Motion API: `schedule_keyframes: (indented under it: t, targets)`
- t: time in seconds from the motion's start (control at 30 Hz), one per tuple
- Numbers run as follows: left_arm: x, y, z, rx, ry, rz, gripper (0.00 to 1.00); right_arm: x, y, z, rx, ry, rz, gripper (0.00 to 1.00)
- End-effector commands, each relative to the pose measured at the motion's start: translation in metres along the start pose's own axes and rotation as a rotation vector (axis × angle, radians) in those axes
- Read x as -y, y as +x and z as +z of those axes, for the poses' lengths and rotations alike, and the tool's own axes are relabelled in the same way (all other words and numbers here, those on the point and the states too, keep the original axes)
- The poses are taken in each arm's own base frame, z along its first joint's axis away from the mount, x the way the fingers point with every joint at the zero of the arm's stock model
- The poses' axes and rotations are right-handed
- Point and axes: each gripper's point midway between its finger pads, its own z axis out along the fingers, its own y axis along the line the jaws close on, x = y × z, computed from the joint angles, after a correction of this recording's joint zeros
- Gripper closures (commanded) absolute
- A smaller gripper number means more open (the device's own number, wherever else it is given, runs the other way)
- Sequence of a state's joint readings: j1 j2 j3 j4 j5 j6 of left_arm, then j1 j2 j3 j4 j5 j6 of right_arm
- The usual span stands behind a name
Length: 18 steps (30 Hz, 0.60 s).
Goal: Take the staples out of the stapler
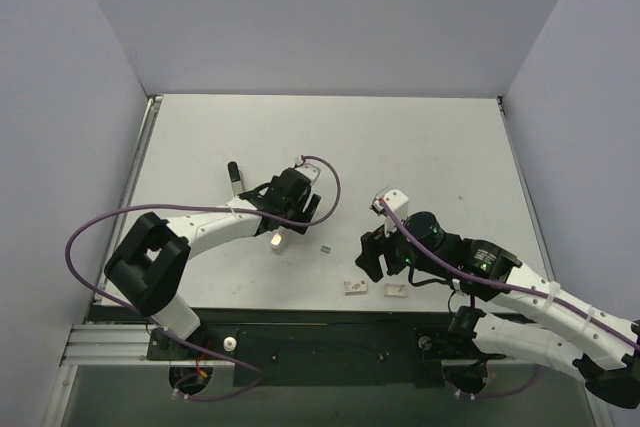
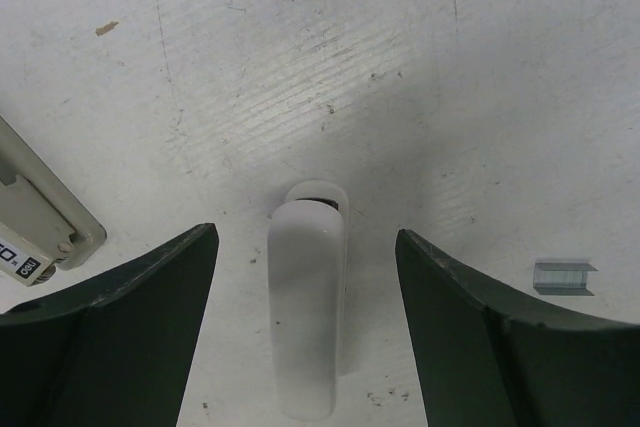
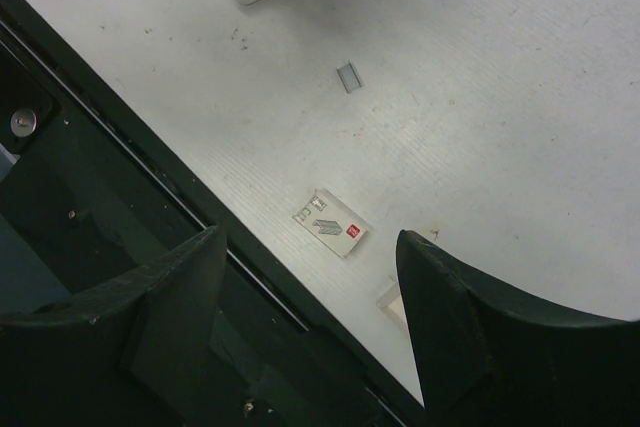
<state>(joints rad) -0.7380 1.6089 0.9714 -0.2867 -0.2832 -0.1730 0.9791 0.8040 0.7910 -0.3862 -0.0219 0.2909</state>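
Stapler (image 2: 308,317) | between spread left fingers (image 2: 140,327), untouched | right fingers (image 3: 480,337) spread, empty

We see a scuffed white counter (image 1: 420,147) boxed by plain pale lilac-grey walls (image 1: 330,17) at its far, left and right edges; black rail (image 1: 300,319) along the near edge. Light even, soft.

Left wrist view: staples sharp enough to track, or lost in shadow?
Left wrist: staples lit and fairly sharp, outside the soft shadow beside the stapler. Right wrist: staples small but distinct, no glare. Top: staples just a speck.
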Motion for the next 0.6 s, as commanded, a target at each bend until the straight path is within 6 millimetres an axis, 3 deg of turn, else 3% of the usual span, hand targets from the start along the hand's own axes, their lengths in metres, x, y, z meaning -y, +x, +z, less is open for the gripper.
schedule_keyframes:
  t: [0.0,0.27,0.57]
  targets:
    - [0.004,0.003,0.002,-0.006,0.019,-0.004,0.18,-0.003,-0.007,0.000,0.021,0.002,0.001,0.36]
    - [0.002,0.018,0.006,-0.030,0.029,-0.023,0.27,-0.005,-0.005,0.003,0.017,-0.003,0.004,0.36]
    - [0.001,0.017,0.002,-0.018,0.038,-0.033,0.39,-0.004,-0.005,0.005,0.021,0.017,-0.002,0.36]
